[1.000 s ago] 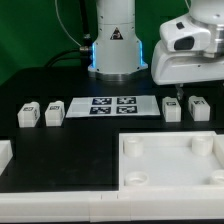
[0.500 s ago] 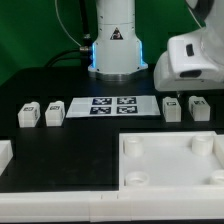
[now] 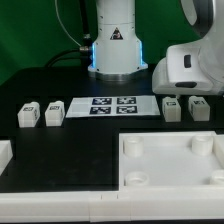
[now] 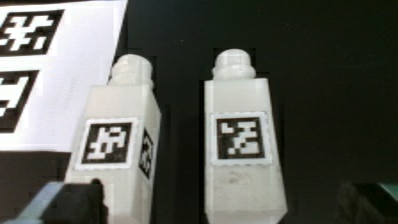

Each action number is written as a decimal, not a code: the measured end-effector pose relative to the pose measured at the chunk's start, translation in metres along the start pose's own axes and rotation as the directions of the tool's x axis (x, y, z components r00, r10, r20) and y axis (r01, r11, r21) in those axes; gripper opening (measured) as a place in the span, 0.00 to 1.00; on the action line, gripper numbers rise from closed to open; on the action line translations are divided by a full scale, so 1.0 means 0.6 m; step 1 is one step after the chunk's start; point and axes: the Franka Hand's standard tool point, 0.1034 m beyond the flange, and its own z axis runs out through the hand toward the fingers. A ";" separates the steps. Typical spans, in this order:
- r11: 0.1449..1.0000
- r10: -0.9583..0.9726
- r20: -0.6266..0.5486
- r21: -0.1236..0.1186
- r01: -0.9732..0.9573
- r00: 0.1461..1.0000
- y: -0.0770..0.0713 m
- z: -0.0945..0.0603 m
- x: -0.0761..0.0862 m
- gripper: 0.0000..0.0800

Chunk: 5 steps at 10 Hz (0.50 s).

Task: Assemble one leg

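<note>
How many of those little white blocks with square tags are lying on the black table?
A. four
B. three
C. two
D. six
A: two legs lie at the exterior view's left of the marker board, and two more lie at its right.

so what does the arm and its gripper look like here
The arm is glossy white with rounded, bulky casings. Its base column carries a black triangle marking above a glowing blue ring, with dark cables behind. The gripper shows dark grey fingertips.
</note>
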 end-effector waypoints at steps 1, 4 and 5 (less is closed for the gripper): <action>1.000 0.000 0.000 0.000 0.000 1.000 0.000 0.000 0.000 0.81; 1.000 0.004 0.002 0.000 -0.004 1.000 0.001 0.001 0.001 0.81; 1.000 0.011 0.002 0.002 -0.011 1.000 0.003 0.001 0.001 0.81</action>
